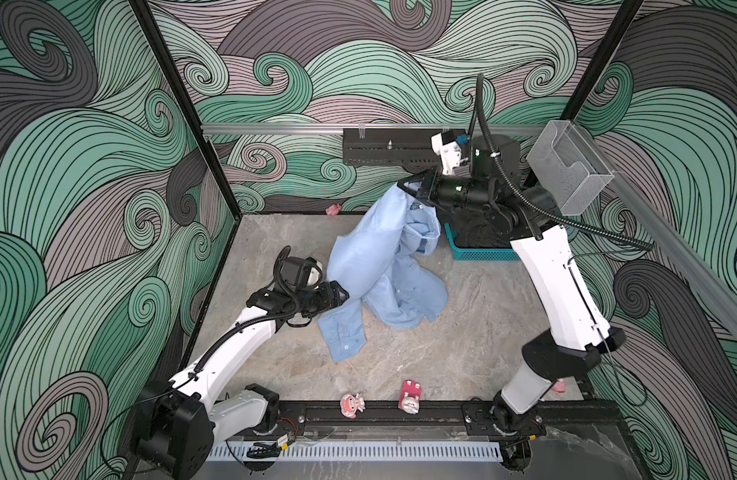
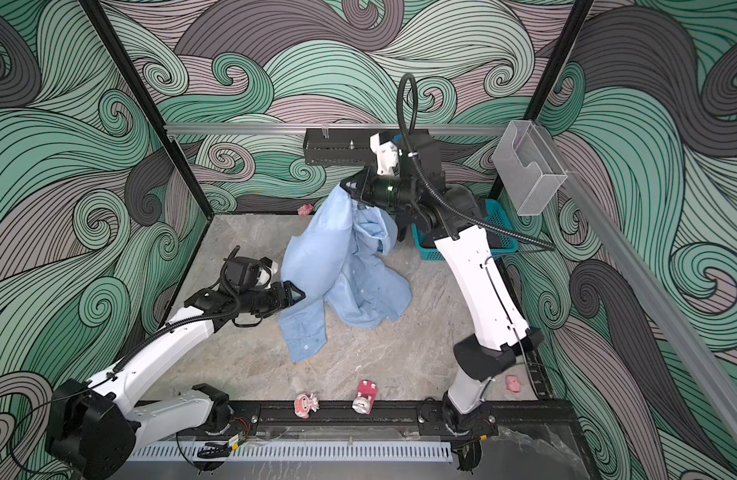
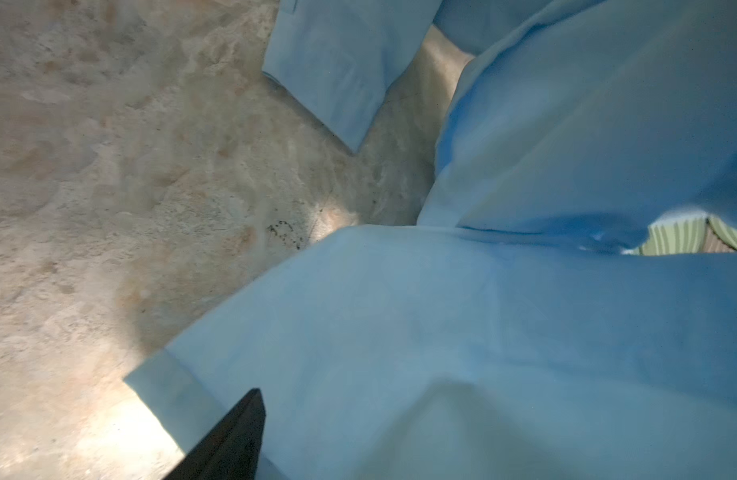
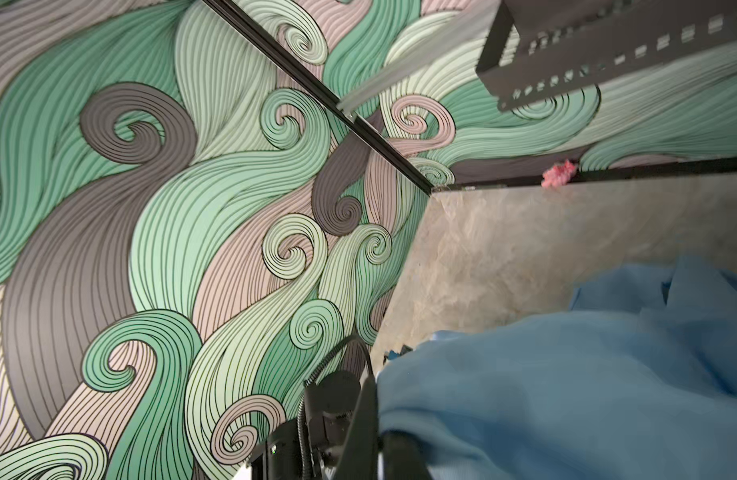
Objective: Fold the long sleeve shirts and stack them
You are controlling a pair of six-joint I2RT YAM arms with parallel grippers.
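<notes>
The blue shirt is pinched at its top by the right hand and hung beneath it, its tail spread on the surface. The left hand is set against the cloth; its grip cannot be told.

The right arm hides most of the teal basket and the dark shirt inside it. The light blue shirt hides one finger of the left gripper.

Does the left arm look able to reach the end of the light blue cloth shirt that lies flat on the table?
Probably yes. The left gripper is beside that flat end of the light blue cloth shirt, nothing lies on it, and the right gripper holds the shirt only at its raised top.
</notes>
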